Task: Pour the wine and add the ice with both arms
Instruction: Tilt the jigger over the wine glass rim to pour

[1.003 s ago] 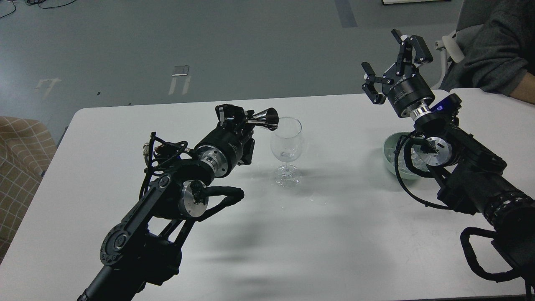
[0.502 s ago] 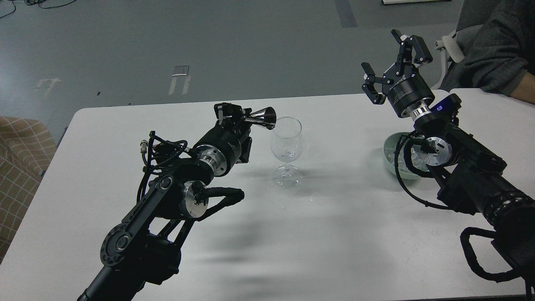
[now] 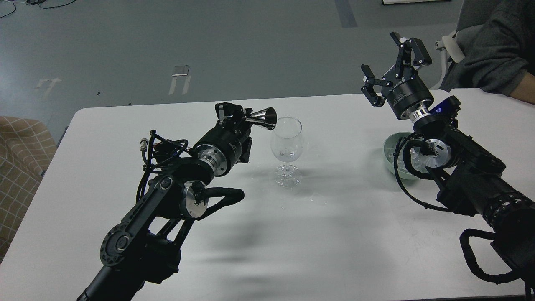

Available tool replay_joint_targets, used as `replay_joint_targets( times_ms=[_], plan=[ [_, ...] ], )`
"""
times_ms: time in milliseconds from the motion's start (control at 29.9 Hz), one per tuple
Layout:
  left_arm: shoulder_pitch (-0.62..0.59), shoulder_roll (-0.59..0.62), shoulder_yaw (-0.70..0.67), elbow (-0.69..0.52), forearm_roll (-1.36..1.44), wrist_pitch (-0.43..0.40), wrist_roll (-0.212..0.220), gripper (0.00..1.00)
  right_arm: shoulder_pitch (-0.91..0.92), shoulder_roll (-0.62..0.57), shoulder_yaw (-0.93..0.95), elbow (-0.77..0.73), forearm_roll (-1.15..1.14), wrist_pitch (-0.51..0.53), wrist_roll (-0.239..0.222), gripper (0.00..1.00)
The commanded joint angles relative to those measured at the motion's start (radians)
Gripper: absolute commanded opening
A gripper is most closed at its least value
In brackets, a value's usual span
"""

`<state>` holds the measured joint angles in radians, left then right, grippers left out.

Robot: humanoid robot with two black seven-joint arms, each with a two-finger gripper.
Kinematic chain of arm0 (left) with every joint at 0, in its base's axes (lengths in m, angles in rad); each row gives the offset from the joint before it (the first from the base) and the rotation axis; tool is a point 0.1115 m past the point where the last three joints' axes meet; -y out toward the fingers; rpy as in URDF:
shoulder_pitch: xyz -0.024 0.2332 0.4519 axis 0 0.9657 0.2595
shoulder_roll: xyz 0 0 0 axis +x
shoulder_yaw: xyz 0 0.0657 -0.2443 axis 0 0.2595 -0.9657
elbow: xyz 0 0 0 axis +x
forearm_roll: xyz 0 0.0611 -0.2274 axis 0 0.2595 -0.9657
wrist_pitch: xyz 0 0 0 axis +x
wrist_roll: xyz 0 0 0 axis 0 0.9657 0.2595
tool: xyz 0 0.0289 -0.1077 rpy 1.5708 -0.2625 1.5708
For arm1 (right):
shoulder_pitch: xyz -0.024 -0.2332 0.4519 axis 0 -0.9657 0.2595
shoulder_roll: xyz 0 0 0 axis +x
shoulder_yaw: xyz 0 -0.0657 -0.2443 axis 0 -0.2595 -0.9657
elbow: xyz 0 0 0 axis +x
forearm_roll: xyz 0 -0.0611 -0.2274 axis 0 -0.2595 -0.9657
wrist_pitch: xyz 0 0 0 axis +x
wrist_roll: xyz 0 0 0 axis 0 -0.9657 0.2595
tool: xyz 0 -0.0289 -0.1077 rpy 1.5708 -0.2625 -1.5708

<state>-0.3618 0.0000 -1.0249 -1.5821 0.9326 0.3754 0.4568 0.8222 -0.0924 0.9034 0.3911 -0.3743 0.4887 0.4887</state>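
— Head view first: how far along is the job being judged to be?

— The pouring step is being carried out, or is just ending. A metal measuring cup [image 3: 264,118] is being held tipped on its side by the left gripper [image 3: 234,117], its mouth just beside the rim of the wine glass [image 3: 286,146]. Only a trace of liquid is being seen at the bottom of the glass (no stream can be made out).

— And the ice?

— That part is being judged as not yet done. The ice [image 3: 411,161] is being kept in the green bowl [image 3: 389,146] on the white table [image 3: 334,234], mostly hidden behind the right arm; no cubes are being seen in the glass.

— How are the arms being posed?

— The left arm is being stretched forward and to the right, jaws clamped on the cup. The right gripper [image 3: 393,62] is being held high above the bowl, pointing up and away, jaws wide apart and empty. A person's grey sleeve [image 3: 493,50] is being seen at the far right corner.
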Motion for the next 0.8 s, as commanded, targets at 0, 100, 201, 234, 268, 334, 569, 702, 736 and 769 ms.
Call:
replay_joint_targets(
  times_ms=[0,100,201,234,268,334,569,702,736,769],
  plan=[
    [-0.002,0.000,0.000,-0.001,0.000,-0.001,0.000,0.00,0.000,0.000,0.000,0.000,0.000,0.000,0.000,1.00],
    [-0.009,0.000,0.000,-0.001,0.000,-0.001,0.002,0.00,0.000,0.000,0.000,0.000,0.000,0.000,0.000,1.00],
    [-0.016,0.000,0.000,-0.001,0.000,-0.001,0.006,0.00,0.000,0.000,0.000,0.000,0.000,0.000,0.000,1.00],
    [-0.017,0.000,0.000,-0.001,0.000,-0.001,0.008,0.00,0.000,-0.001,0.000,0.000,0.000,0.000,0.000,1.00],
    [-0.020,0.000,0.002,-0.001,0.000,-0.001,0.008,0.00,0.000,0.000,0.000,0.000,0.000,0.000,0.000,1.00],
    [-0.025,0.000,0.002,-0.001,0.000,0.000,0.008,0.00,0.000,0.000,0.000,0.000,0.000,0.000,0.000,1.00],
    [-0.028,0.000,0.003,-0.003,0.026,0.000,0.016,0.00,0.000,-0.001,0.000,0.000,0.000,0.000,0.000,1.00],
    [-0.034,0.000,0.005,-0.006,0.043,0.000,0.023,0.00,0.000,-0.001,0.000,0.000,0.000,0.000,0.000,1.00],
    [-0.035,0.000,0.005,-0.006,0.052,0.000,0.023,0.00,0.000,-0.001,0.000,0.000,0.000,0.000,0.000,1.00],
    [-0.035,0.000,0.005,-0.007,0.058,0.000,0.023,0.00,0.000,-0.001,0.000,0.000,0.000,0.000,0.000,1.00]
  ],
)
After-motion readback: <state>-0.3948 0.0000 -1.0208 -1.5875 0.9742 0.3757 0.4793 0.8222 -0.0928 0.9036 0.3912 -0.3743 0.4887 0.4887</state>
